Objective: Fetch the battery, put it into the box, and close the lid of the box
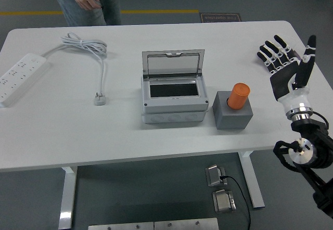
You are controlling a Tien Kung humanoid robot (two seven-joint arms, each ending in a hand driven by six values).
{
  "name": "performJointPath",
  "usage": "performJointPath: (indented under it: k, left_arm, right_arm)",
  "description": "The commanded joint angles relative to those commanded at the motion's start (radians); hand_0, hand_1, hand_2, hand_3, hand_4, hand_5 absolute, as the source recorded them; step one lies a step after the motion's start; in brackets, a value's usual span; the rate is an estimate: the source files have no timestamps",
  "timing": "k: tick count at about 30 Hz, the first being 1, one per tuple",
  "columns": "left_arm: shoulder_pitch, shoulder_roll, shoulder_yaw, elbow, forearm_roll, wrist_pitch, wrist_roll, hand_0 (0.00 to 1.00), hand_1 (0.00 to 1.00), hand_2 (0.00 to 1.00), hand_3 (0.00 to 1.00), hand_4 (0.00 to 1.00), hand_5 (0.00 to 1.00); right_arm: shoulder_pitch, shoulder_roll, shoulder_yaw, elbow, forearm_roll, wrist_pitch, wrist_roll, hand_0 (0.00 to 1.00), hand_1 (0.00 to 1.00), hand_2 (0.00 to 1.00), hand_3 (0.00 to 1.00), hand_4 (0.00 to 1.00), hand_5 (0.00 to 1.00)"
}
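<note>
While the right hand (pixel 287 68) spreads empty fingers (pixel 270 53), the orange battery (pixel 239 96) stands in its grey holder (pixel 232 113) beside the open box (pixel 172 92).

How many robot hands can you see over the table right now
1. The right hand is raised over the table's right edge, fingers spread and holding nothing, to the right of the orange battery. The left hand is out of view.

White power strip (pixel 20 77) at table's (pixel 78 131) left edge, its cable (pixel 92 53) coiled, plug (pixel 100 99) lying loose, person (pixel 86 0) standing beyond far side
</note>
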Motion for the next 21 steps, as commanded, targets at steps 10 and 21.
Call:
performJointPath:
  k: [10, 21]
  left_arm:
    - [-0.001, 0.002, -0.004, 0.0, 0.004, 0.0, 0.001, 0.673, 0.708, 0.668, 0.625, 0.625, 0.218]
    - [-0.003, -0.003, -0.004, 0.0, 0.006, 0.0, 0.001, 0.673, 0.708, 0.668, 0.625, 0.625, 0.217]
  right_arm:
    - [0.004, 0.002, -0.025, -0.029, -0.342, -0.086, -0.015, 0.791, 0.701, 0.714, 0.738, 0.998, 0.998]
    - [0.024, 0.02, -0.117, -0.125, -0.296, -0.066, 0.075, 0.79, 0.701, 0.724, 0.768, 0.998, 0.992]
